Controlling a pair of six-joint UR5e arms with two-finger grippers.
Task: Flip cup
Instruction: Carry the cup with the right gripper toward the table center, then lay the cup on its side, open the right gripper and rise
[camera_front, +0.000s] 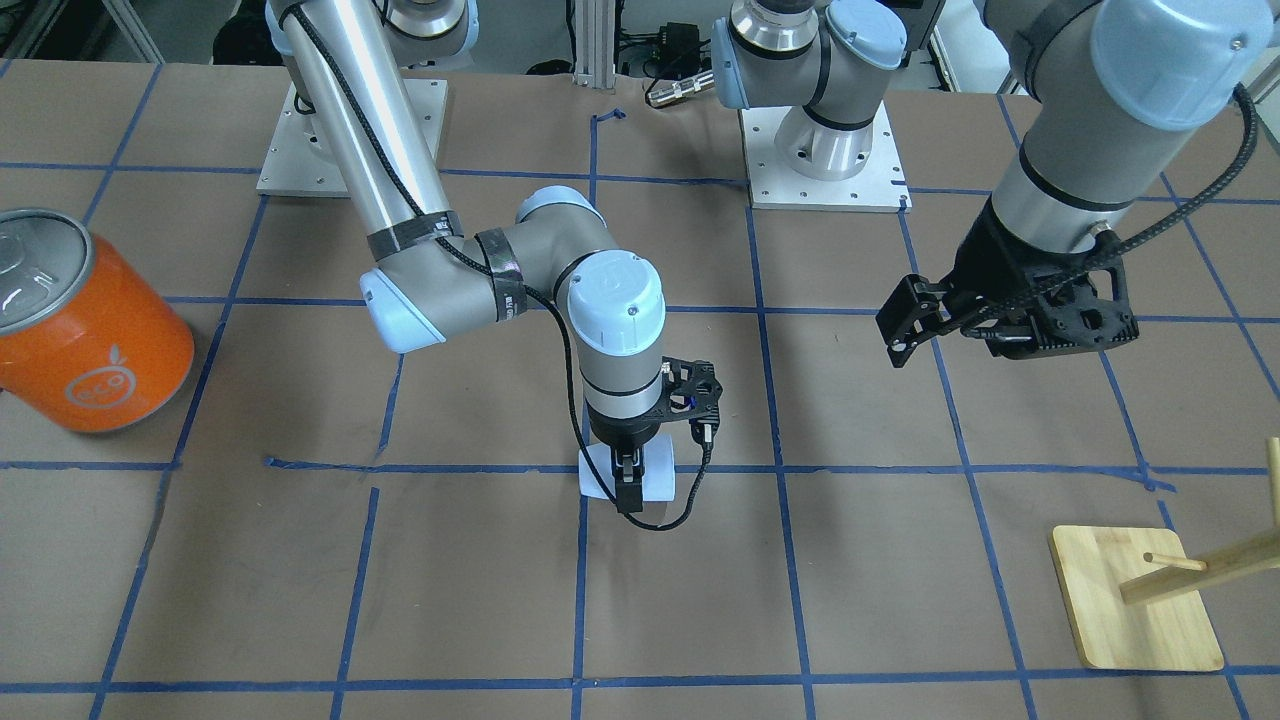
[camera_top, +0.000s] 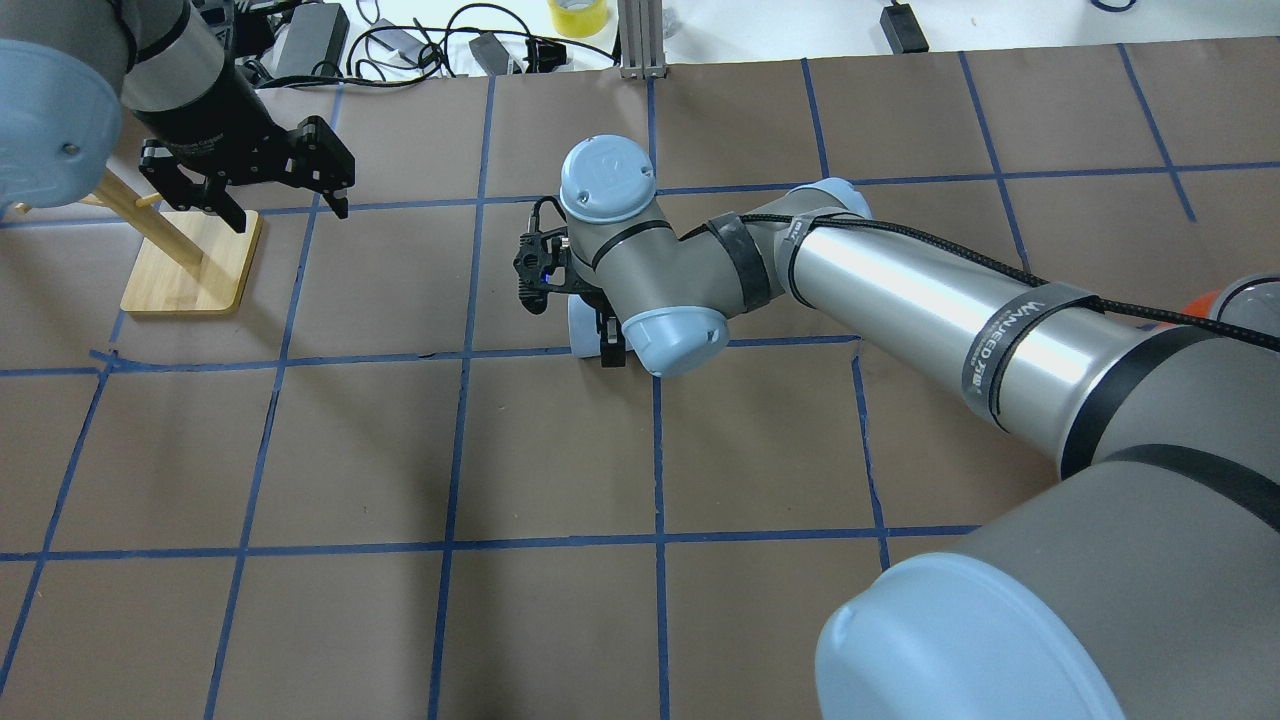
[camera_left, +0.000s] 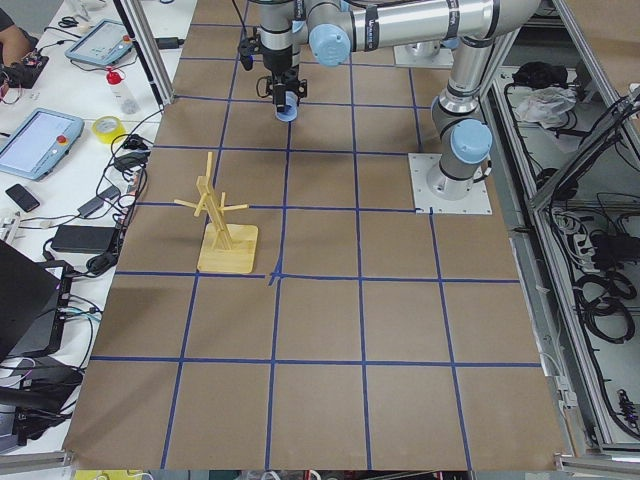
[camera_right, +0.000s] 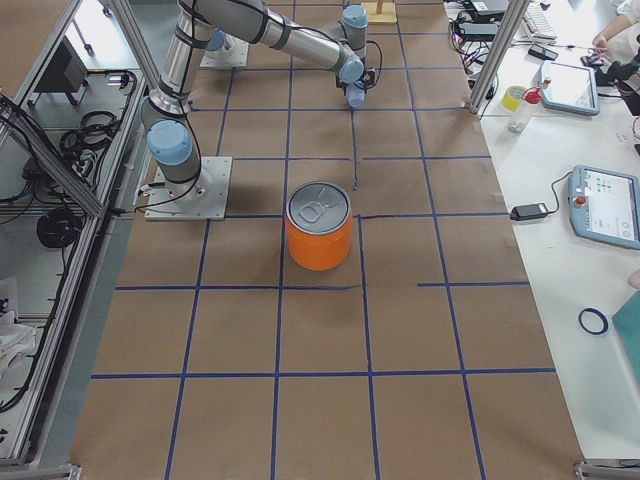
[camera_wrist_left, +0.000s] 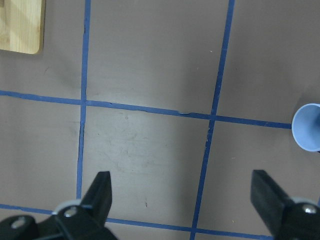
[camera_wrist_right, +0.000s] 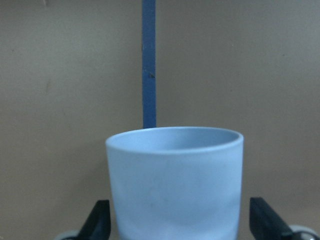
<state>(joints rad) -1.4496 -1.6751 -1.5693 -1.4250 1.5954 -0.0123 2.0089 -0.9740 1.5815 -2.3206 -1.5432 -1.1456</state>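
Observation:
The pale lavender-blue cup (camera_wrist_right: 175, 185) lies on its side on the brown table, on a blue tape line near the middle. It also shows in the front view (camera_front: 655, 482), the overhead view (camera_top: 580, 325) and at the right edge of the left wrist view (camera_wrist_left: 309, 127). My right gripper (camera_wrist_right: 182, 215) points straight down over it, open, with one finger on each side of the cup (camera_front: 628, 490). My left gripper (camera_top: 290, 208) (camera_wrist_left: 182, 182) hangs open and empty in the air, well away from the cup.
A large orange can with a silver lid (camera_front: 85, 325) stands on my right side of the table. A wooden peg stand on a bamboo base (camera_top: 190, 265) stands under my left arm. The arms' base plates (camera_front: 350, 140) are at the robot's edge.

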